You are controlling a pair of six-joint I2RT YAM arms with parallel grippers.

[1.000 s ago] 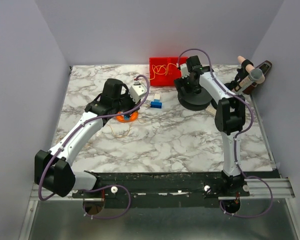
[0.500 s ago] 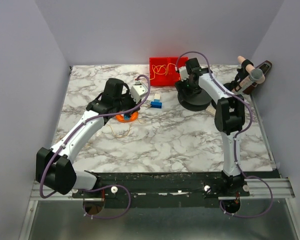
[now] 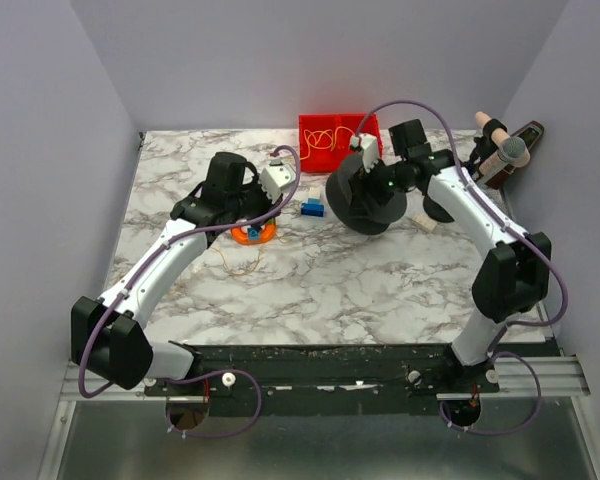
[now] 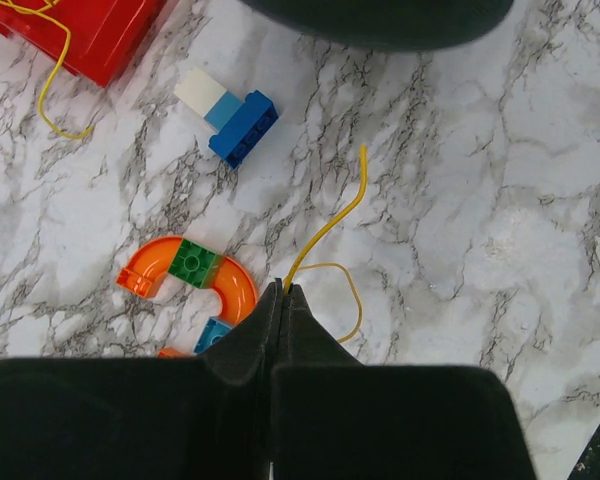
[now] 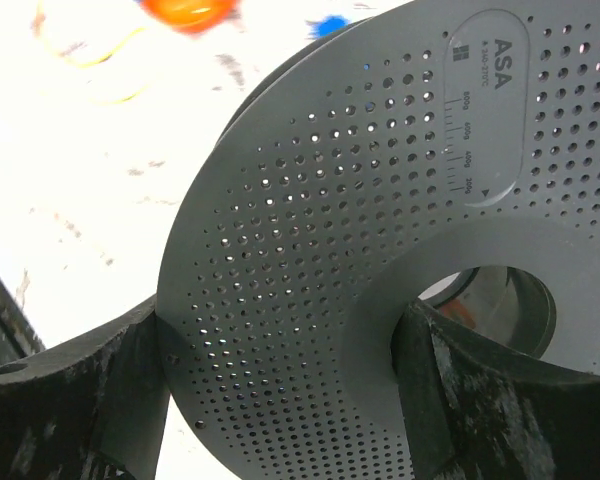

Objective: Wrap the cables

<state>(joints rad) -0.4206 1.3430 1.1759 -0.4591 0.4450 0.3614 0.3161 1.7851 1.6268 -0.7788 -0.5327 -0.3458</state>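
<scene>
A thin yellow cable (image 4: 332,222) runs from the tips of my left gripper (image 4: 282,288) across the marble table; the jaws are shut on it. More of its loops lie on the table below that gripper (image 3: 242,264). My left gripper (image 3: 252,212) hovers over an orange toy piece. A second yellow cable (image 3: 325,134) lies tangled in the red bin and trails out of it (image 4: 50,90). My right gripper (image 5: 280,400) is shut on a black perforated spool (image 5: 330,240), one finger outside the flange and one in the hub hole. The spool (image 3: 363,198) is held tilted above the table.
The red bin (image 3: 310,152) stands at the back centre. Blue and white bricks (image 4: 235,115) lie between the arms, also in the top view (image 3: 312,204). An orange curved track piece (image 4: 195,275) lies under my left gripper. A microphone and bottles (image 3: 502,152) stand at the back right.
My right arm has lifted the black spool off the table, tipped it on edge and carried it left. My left gripper has stayed in place on the cable.
</scene>
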